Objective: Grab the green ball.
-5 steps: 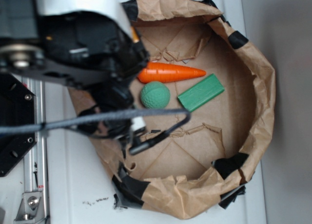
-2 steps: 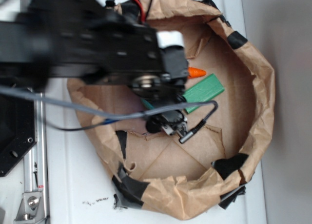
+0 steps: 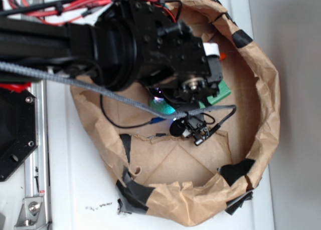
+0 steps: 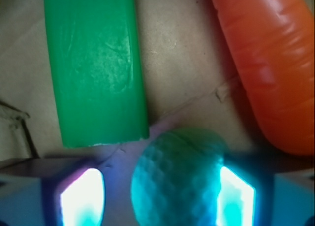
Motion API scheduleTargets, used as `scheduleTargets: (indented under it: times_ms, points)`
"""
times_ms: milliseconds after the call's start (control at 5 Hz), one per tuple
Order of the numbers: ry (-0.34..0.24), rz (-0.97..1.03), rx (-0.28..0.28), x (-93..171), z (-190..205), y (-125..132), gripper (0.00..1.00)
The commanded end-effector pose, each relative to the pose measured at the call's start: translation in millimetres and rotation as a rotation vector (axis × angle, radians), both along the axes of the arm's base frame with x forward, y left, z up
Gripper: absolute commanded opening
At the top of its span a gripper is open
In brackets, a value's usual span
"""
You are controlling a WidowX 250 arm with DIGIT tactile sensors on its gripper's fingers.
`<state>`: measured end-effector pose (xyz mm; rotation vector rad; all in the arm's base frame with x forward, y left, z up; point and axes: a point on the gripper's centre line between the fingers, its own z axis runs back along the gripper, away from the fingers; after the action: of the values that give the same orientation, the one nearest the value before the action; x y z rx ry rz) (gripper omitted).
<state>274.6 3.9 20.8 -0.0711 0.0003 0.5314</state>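
Arm bulk in the exterior view hides most of the green ball (image 3: pixel 161 104), leaving a sliver on the paper bowl (image 3: pixel 266 89) floor. Wrist view shows the gripper (image 4: pixel 157 194) fingers (image 4: pixel 81 196) open, straddling the ball between the green block (image 4: pixel 96 63) and carrot (image 4: pixel 268 58), apparently ready to close.

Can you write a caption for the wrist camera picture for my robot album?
Open pincer around the green ball, with a green block and an orange carrot ahead.

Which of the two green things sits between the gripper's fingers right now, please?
The green ball, round and dimpled, sits between the glowing fingers of the gripper. The flat green block lies beyond them, beside the carrot.
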Motion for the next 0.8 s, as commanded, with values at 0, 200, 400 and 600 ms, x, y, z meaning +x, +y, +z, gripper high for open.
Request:
scheduleTargets:
  times_ms: [0, 200, 400, 600]
  points:
    - [-0.090, -0.268, -0.036, 4.4, 72.2, -13.4, 0.00]
    - [-0.086, -0.381, -0.027, 0.5, 122.1, -9.5, 0.00]
    - [-0.090, -0.441, 0.001, -4.6, 167.0, -10.0, 0.00]
    - [-0.077, -0.486, 0.036, -9.0, 189.1, -14.0, 0.00]
